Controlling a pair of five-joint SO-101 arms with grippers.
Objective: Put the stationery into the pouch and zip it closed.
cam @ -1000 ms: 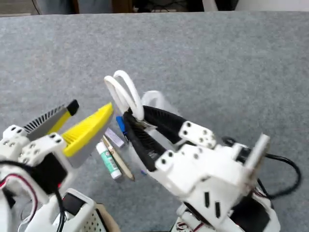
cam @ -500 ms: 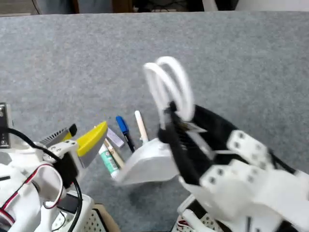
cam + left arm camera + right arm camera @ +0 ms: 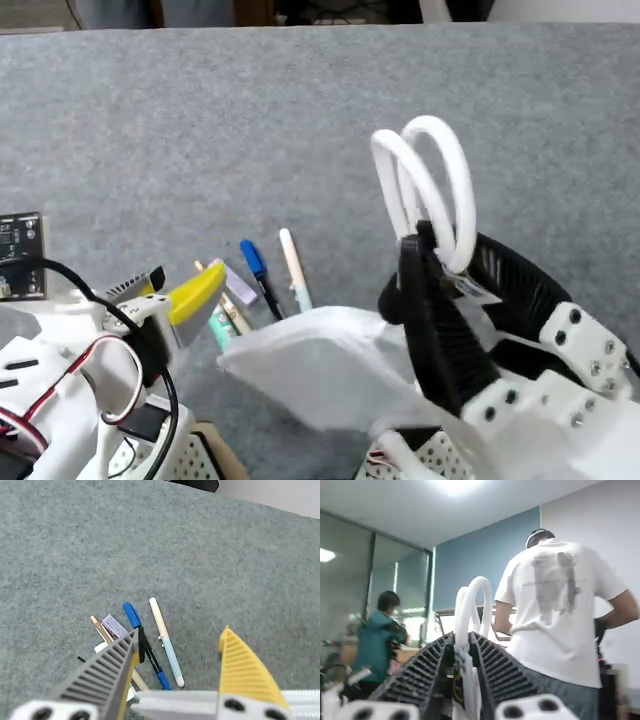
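On the table (image 3: pixel 500 120) near-left, all stationery lies loose in one small cluster: blue pen (image 3: pixel 258 272), white pen (image 3: pixel 294 268), pencil (image 3: pixel 97 626), eraser (image 3: pixel 238 287), green-white tube (image 3: pixel 218 325). Nothing is in the pouch (image 3: pixel 320 375) as far as I can see.

Right gripper (image 3: pixel 445 245) is clamped on the pouch's white loop (image 3: pixel 425 190), with the loop sticking up between the jaws. The pouch body hangs off it near-centre, just right of the stationery. Can't tell whether it touches the table. Can't tell whether the zip is open or shut.

Left gripper (image 3: pixel 170 290) has its jaws spread and nothing in them. It sits over the cluster's near-left edge, and its wrist view looks straight down on the pens.

Judgement: early stage. Pouch is in hand, no item loaded, zipping not begun. Left to do: every stationery piece goes in, then the zip.

Surface is grey felt-like cloth, flat, covering the whole table. Room behind has a blue wall (image 3: pixel 485 555), glass partitions (image 3: pixel 370 590) on the left and a bright ceiling light (image 3: pixel 455 486).
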